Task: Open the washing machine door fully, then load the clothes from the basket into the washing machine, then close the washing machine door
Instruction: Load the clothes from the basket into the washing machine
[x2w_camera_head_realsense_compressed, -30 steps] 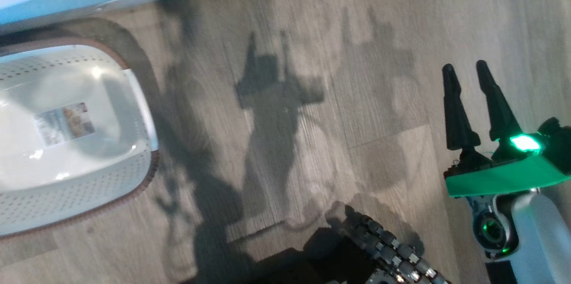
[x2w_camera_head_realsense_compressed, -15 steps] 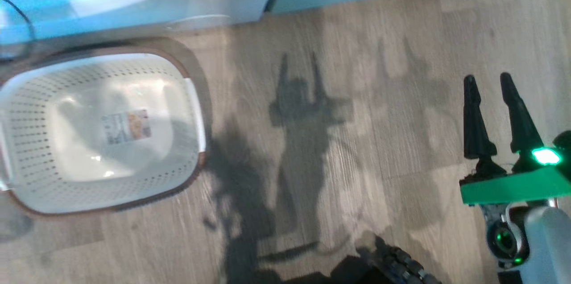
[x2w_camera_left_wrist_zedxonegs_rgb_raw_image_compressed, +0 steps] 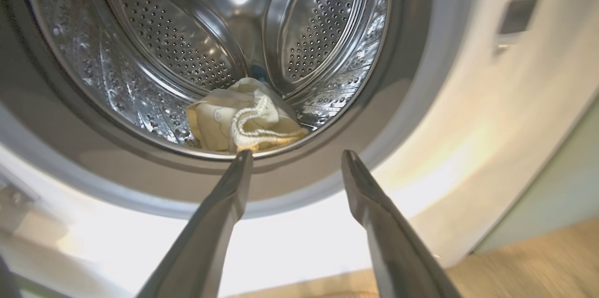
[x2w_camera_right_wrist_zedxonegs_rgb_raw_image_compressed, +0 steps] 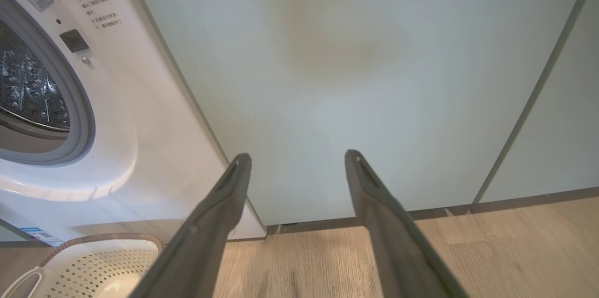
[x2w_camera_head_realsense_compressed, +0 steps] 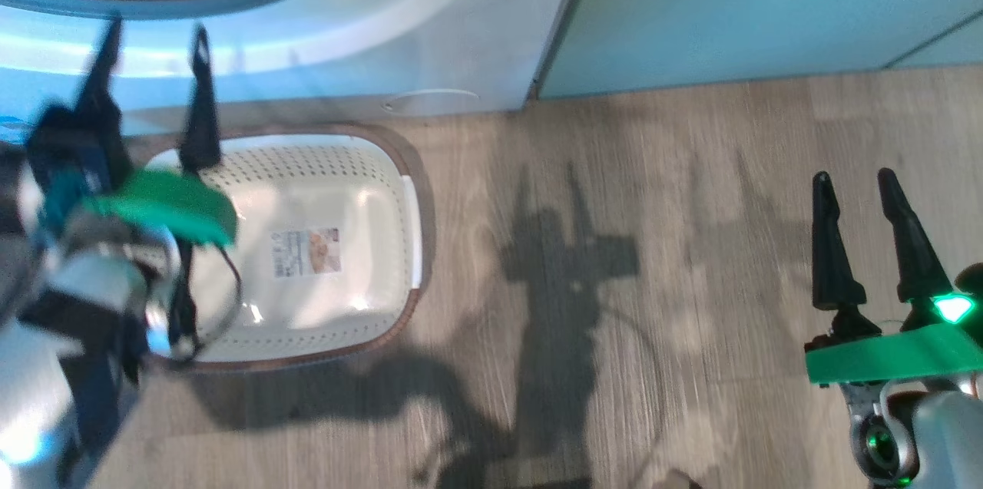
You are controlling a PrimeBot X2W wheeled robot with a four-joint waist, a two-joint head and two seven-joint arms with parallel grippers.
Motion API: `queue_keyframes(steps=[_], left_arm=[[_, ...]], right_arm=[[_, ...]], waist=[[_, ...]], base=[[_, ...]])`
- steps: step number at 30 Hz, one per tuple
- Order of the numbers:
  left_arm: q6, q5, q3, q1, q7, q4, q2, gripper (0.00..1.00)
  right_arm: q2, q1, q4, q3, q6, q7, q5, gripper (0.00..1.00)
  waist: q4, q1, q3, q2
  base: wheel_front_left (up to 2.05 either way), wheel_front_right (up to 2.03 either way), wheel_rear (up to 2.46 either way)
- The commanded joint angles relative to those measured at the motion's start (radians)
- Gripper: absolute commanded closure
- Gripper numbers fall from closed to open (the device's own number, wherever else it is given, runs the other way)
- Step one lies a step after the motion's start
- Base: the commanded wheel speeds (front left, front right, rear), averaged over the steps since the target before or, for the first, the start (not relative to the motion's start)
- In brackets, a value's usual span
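The white washing machine (x2w_camera_head_realsense_compressed: 430, 51) stands with its grey-rimmed steel drum (x2w_camera_left_wrist_zedxonegs_rgb_raw_image_compressed: 154, 40) uncovered. The pale yellow clothes (x2w_camera_left_wrist_zedxonegs_rgb_raw_image_compressed: 243, 120) lie at the drum's bottom front. My left gripper (x2w_camera_left_wrist_zedxonegs_rgb_raw_image_compressed: 295, 155) is open and holds nothing, its tips just outside the drum rim below the clothes. In the head view that left gripper (x2w_camera_head_realsense_compressed: 157, 32) hangs over the back left of the basket (x2w_camera_head_realsense_compressed: 376, 166), which is cream-white, brown-rimmed and holds just its base label. My right gripper (x2w_camera_head_realsense_compressed: 854, 176) is open over bare floor at the right and faces the cabinet (x2w_camera_right_wrist_zedxonegs_rgb_raw_image_compressed: 355, 54). The washing machine door is out of view.
Pale teal cabinets (x2w_camera_head_realsense_compressed: 768, 5) run to the right of the machine. Wood-look floor (x2w_camera_head_realsense_compressed: 614, 166) spreads between the basket and my right arm, crossed by the arms' shadows. The right wrist view catches the basket (x2w_camera_right_wrist_zedxonegs_rgb_raw_image_compressed: 93, 260) at its lower left, below the machine's front (x2w_camera_right_wrist_zedxonegs_rgb_raw_image_compressed: 140, 125).
The head camera has swung, sliding the basket, machine and cabinets rightward and downward in the picture. My left gripper has come into view over the basket. My right gripper stays open.
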Motion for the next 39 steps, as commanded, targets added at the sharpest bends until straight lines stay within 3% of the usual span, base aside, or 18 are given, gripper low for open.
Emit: queue_keyframes(steps=[1, 4, 11, 28, 39], left_arm=[[0.028, 0.009, 0.057, 0.005, -0.011, -0.054, 0.042, 0.0], [0.073, 0.015, 0.051, 0.111, -0.027, -0.138, 0.027, 0.0], [0.106, -0.002, 0.014, 0.265, -0.069, -0.218, -0.027, 0.0], [0.09, -0.033, -0.034, 0.455, -0.115, -0.141, -0.081, 0.0], [0.095, -0.049, -0.042, 0.507, -0.113, -0.132, -0.081, 0.0]], right_arm=[[-0.013, 0.017, -0.03, 0.008, -0.003, -0.01, -0.009, 0.0], [-0.013, 0.038, -0.028, -0.006, -0.003, -0.01, -0.028, 0.0], [-0.013, 0.085, -0.023, -0.009, -0.003, -0.01, -0.074, 0.0], [-0.013, 0.222, -0.048, 0.004, -0.003, 0.058, -0.114, 0.0], [-0.013, 0.286, -0.089, 0.009, -0.003, 0.098, -0.117, 0.0]], waist=[[0.027, 0.0001, -0.034, -0.0001], [0.055, 0.0001, -0.071, -0.0001], [0.102, 0.0001, -0.164, -0.0001], [0.108, 0.0001, -0.398, -0.0001], [0.104, 0.0001, -0.462, -0.0001]], base=[[0.0, 0.0, 0.0], [0.0, 0.0, 0.0], [0.0, 0.0, 0.0], [0.0, 0.0, 0.0], [0.0, 0.0, 0.0]])
